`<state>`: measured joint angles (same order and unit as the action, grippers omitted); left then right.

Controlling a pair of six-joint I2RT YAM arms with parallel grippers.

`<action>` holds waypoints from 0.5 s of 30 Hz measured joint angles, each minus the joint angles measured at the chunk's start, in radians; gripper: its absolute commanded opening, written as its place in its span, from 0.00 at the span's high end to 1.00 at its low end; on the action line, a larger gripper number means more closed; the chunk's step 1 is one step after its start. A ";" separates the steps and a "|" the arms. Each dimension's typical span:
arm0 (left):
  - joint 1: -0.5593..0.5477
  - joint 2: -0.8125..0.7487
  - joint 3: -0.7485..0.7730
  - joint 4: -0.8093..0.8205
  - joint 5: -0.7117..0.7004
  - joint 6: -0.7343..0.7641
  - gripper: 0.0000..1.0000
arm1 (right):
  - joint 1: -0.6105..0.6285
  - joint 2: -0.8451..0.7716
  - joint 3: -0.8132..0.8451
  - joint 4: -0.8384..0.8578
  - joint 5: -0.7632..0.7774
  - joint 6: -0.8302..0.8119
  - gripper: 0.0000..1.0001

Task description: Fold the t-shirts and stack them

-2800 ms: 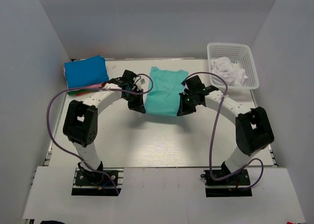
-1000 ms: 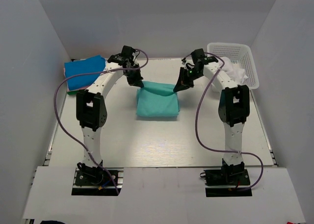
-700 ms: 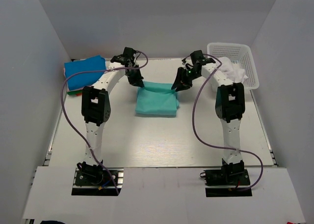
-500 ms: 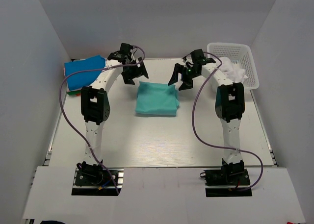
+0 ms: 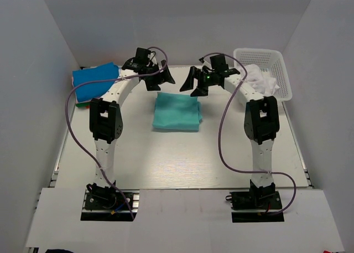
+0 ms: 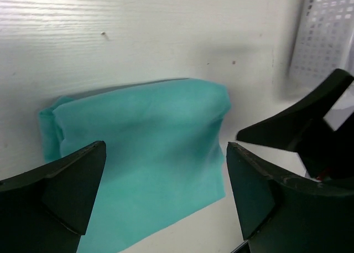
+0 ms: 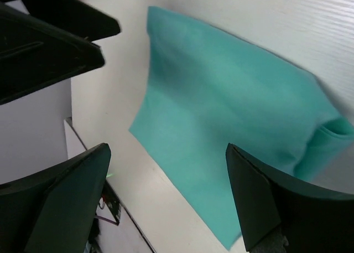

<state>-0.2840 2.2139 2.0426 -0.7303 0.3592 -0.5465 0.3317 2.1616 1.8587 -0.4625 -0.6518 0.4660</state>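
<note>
A teal-green t-shirt (image 5: 177, 112) lies folded into a neat rectangle on the white table, near the middle. My left gripper (image 5: 160, 78) hovers open above its far left corner, and my right gripper (image 5: 191, 84) hovers open above its far right corner. Neither touches the cloth. In the left wrist view the teal t-shirt (image 6: 138, 153) shows between the wide-apart fingers of the left gripper (image 6: 166, 148). The right wrist view shows the same teal t-shirt (image 7: 232, 125) below the empty right gripper (image 7: 166, 148). A folded bright blue t-shirt (image 5: 95, 81) tops a stack at the far left.
A white lattice basket (image 5: 276, 59) stands at the far right with a crumpled white t-shirt (image 5: 257, 78) in it. Pink and green cloth edges (image 5: 83, 102) stick out under the blue t-shirt. Grey walls close in the table on three sides.
Both grippers held the teal t-shirt's far edge a second ago; they have since opened, let it drop flat and lifted away toward the back.
</note>
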 measured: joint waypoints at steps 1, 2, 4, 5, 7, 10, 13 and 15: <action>-0.002 0.006 0.000 0.017 0.012 0.000 0.00 | 0.006 0.004 -0.011 0.028 -0.008 0.013 0.10; -0.003 0.018 0.001 0.035 0.028 0.001 0.00 | 0.014 0.011 -0.014 0.053 -0.018 0.032 0.10; -0.003 0.043 0.001 0.053 0.047 0.001 0.00 | 0.021 0.035 -0.015 0.098 -0.031 0.061 0.10; -0.001 0.061 0.001 0.063 0.055 0.001 0.00 | 0.021 0.053 -0.012 0.116 -0.032 0.074 0.10; 0.003 0.105 0.001 0.068 0.069 0.001 0.00 | 0.015 0.102 0.008 0.132 -0.029 0.087 0.10; 0.008 0.176 0.002 0.059 0.072 0.001 0.00 | -0.005 0.177 0.013 0.153 -0.024 0.108 0.10; 0.016 0.214 0.029 0.051 0.097 -0.007 0.00 | -0.024 0.234 0.004 0.175 -0.057 0.137 0.10; 0.019 0.233 0.071 0.037 0.085 -0.003 0.00 | -0.036 0.239 0.019 0.168 -0.069 0.135 0.10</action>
<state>-0.2653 2.4474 2.1132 -0.6930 0.4442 -0.5499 0.2955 2.4004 1.8778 -0.2947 -0.7204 0.6014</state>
